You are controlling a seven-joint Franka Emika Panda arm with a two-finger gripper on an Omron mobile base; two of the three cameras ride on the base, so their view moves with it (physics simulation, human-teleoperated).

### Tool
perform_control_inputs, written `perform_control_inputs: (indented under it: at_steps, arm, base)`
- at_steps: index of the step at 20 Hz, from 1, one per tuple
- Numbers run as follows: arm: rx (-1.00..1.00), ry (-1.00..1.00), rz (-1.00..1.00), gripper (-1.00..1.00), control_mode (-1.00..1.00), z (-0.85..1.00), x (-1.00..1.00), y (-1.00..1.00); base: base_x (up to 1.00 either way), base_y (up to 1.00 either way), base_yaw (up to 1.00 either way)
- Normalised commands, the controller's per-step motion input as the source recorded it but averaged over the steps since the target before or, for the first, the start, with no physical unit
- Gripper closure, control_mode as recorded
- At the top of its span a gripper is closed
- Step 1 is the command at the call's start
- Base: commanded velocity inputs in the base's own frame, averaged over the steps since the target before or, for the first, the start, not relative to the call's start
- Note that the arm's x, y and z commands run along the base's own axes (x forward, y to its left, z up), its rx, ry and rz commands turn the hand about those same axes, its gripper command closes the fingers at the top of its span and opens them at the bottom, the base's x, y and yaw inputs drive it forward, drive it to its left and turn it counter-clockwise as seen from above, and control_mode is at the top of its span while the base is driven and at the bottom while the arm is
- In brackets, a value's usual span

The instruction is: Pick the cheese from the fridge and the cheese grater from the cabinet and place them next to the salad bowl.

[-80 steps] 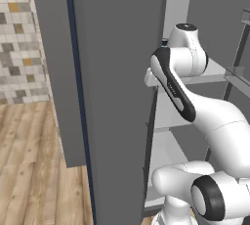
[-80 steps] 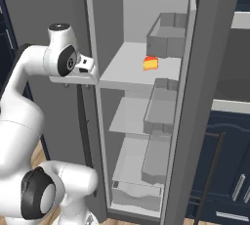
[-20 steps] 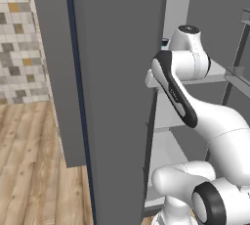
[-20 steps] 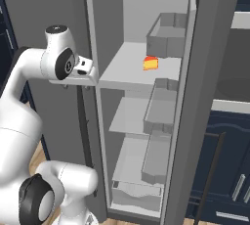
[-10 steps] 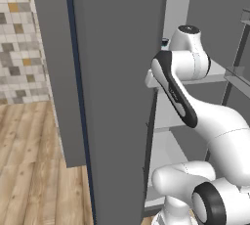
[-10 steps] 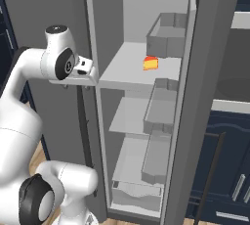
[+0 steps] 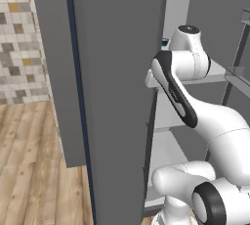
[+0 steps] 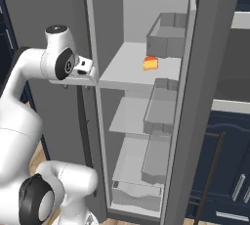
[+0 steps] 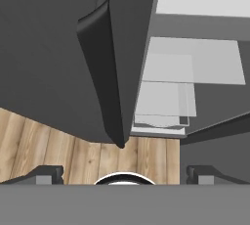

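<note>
Inside the open fridge (image 8: pixel 93 33), the cheese (image 8: pixel 151 63) sits on the pale upper shelf (image 8: pixel 124 72), near a grey bin (image 8: pixel 168 40) on the right-hand side.

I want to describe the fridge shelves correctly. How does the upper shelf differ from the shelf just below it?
The upper shelf carries the cheese, a small yellow-orange wedge with a red edge, near its right side; the shelf below has nothing lying on its open surface. The upper shelf also looks wider and more brightly lit than the shelf below. Both are pale, flat and level inside the open fridge.
</note>
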Motion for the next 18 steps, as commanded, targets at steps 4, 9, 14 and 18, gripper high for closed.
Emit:
perform_control_inputs:
  at_steps: [4,9,14,18]
  arm:
    - [0.0,0.0,0.0,-1.0,-1.0,0.0,0.0,0.0]
    - [0.0,0.0,0.0,-1.0,-1.0,0.0,0.0,0.0]
    - [0.0,0.0,0.0,-1.0,-1.0,0.0,0.0,0.0]
    - [0.0,0.0,0.0,-1.0,-1.0,0.0,0.0,0.0]
  base:
    - [0.0,0.0,0.0]
    - [0.0,0.0,0.0]
    - [0.0,0.0,0.0]
    - [0.0,0.0,0.0]
